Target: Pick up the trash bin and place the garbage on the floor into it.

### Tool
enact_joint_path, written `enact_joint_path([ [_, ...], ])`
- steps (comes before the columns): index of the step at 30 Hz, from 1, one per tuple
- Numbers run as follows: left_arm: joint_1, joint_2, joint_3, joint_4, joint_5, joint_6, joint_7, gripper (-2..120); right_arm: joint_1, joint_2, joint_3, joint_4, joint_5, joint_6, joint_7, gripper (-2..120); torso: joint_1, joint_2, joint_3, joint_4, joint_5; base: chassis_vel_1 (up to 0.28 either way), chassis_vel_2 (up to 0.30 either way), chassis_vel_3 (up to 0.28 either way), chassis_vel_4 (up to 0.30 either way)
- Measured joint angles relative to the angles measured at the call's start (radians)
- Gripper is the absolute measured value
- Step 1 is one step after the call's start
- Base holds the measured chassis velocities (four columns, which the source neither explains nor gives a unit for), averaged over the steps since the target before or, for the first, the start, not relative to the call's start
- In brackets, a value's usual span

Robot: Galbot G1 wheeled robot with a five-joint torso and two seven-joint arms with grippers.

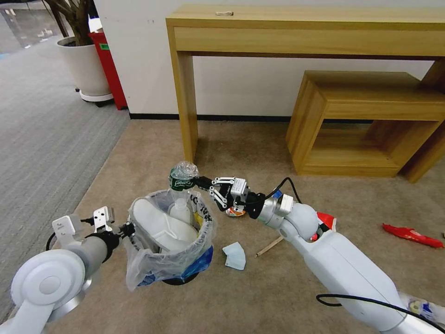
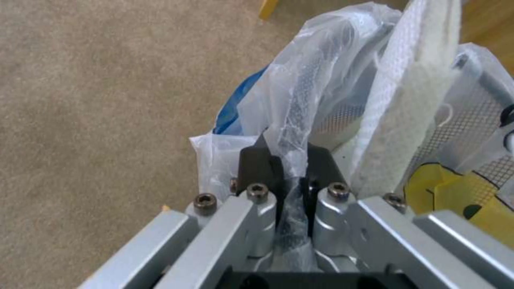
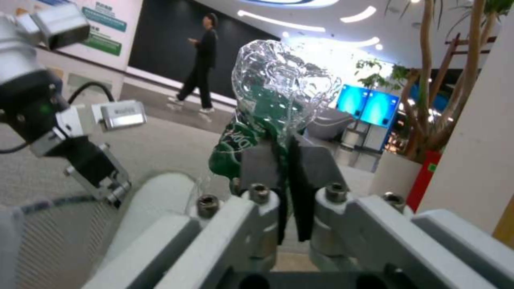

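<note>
Crushed bottle held above the lined trash bin.

The crushed bottle point(image 1: 182, 175), clear with a green label, sits pinched in the right gripper point(image 1: 202, 182) just over the rim of the trash bin point(image 1: 172, 234), which holds white slippers point(image 1: 160, 222). The left gripper point(image 1: 129, 229) is clamped on the bin's bag-covered rim. A blue mask point(image 1: 234, 255), wooden stick point(image 1: 269, 246) and red wrapper point(image 1: 411, 235) lie on the carpet point(image 1: 259, 297).
</note>
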Motion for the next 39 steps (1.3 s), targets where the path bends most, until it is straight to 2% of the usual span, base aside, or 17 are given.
enact_joint_path([
  [1, 0.002, -0.001, -0.002, -0.005, -0.004, 0.000, 0.001, 2, -0.002, 0.001, -0.001, -0.004, -0.001, 0.002, 0.001, 13, 0.000, 0.000, 0.000, 0.0000, 0.0000, 0.000, 0.000, 0.000, 0.000],
  [3, 0.003, -0.002, -0.002, -0.009, -0.006, 0.000, 0.002, 2, -0.003, 0.002, -0.002, -0.008, -0.002, 0.004, 0.001, 15, 0.000, 0.000, 0.000, 0.0000, 0.0000, 0.000, 0.000, 0.000, 0.000],
  [4, 0.005, -0.004, -0.003, -0.016, -0.011, 0.000, 0.004, 2, -0.005, 0.003, -0.004, -0.012, -0.003, 0.008, 0.002, 22, 0.000, 0.000, 0.000, 0.0000, 0.0000, 0.000, 0.000, 0.000, 0.000],
  [6, 0.005, -0.006, -0.004, -0.020, -0.014, 0.000, 0.007, 2, -0.006, 0.005, -0.005, -0.015, -0.003, 0.009, 0.002, 25, 0.000, 0.000, 0.000, 0.0000, 0.0000, 0.000, 0.000, 0.000, 0.000],
  [9, 0.008, -0.011, -0.001, -0.030, -0.018, 0.000, 0.010, 2, -0.008, 0.007, -0.008, -0.019, -0.004, 0.012, 0.003, 39, 0.000, 0.000, 0.000, 0.0000, 0.0000, 0.000, 0.000, 0.000, 0.000],
  [10, 0.008, -0.011, -0.001, -0.030, -0.018, 0.000, 0.010, 2, -0.008, 0.007, -0.008, -0.019, -0.004, 0.012, 0.003, 39, 0.000, 0.000, 0.000, 0.0000, 0.0000, 0.000, 0.000, 0.000, 0.000],
  [13, 0.009, -0.015, 0.006, -0.034, -0.017, 0.000, 0.010, 2, -0.011, 0.010, -0.010, -0.019, -0.005, 0.013, 0.004, 55, 0.000, 0.000, 0.000, 0.0000, 0.0000, 0.000, 0.000, 0.000, 0.000],
  [14, 0.009, -0.015, 0.006, -0.034, -0.017, 0.000, 0.010, 2, -0.011, 0.010, -0.010, -0.019, -0.005, 0.013, 0.004, 55, 0.000, 0.000, 0.000, 0.0000, 0.0000, 0.000, 0.000, 0.000, 0.000],
  [17, 0.010, -0.019, 0.009, -0.036, -0.016, 0.000, 0.010, 2, -0.012, 0.011, -0.013, -0.018, -0.005, 0.013, 0.004, 70, 0.000, 0.000, 0.000, 0.0000, 0.0000, 0.000, 0.000, 0.000, 0.000],
  [18, 0.010, -0.019, 0.009, -0.036, -0.016, 0.000, 0.010, 2, -0.012, 0.011, -0.013, -0.018, -0.005, 0.013, 0.004, 70, 0.000, 0.000, 0.000, 0.0000, 0.0000, 0.000, 0.000, 0.000, 0.000],
  [21, 0.010, -0.021, 0.013, -0.038, -0.016, 0.000, 0.010, 2, -0.012, 0.009, -0.015, -0.017, -0.005, 0.013, 0.004, 86, 0.000, 0.000, 0.000, 0.0000, 0.0000, 0.000, 0.000, 0.000, 0.000],
  [23, 0.010, -0.022, 0.014, -0.038, -0.016, 0.000, 0.010, 2, -0.012, 0.008, -0.015, -0.017, -0.005, 0.013, 0.004, 89, 0.000, 0.000, 0.000, 0.0000, 0.0000, 0.000, 0.000, 0.000, 0.000],
  [24, 0.010, -0.022, 0.015, -0.039, -0.016, 0.000, 0.010, 2, -0.012, 0.006, -0.015, -0.017, -0.005, 0.014, 0.004, 95, 0.000, 0.000, 0.000, 0.0000, 0.0000, 0.000, 0.000, 0.000, 0.000],
  [33, 0.010, -0.020, 0.012, -0.038, -0.015, 0.000, 0.013, 2, -0.011, -0.017, -0.012, -0.010, -0.010, 0.004, -0.033, 100, 0.000, 0.000, 0.000, 0.0000, 0.0000, 0.000, 0.000, 0.000, 0.000],
  [39, 0.007, -0.018, 0.009, -0.036, -0.014, 0.000, 0.015, 2, -0.009, -0.054, 0.014, -0.007, -0.041, -0.037, -0.121, 100, 0.000, 0.000, 0.000, 0.0000, 0.0000, 0.000, 0.000, 0.000, 0.000],
])
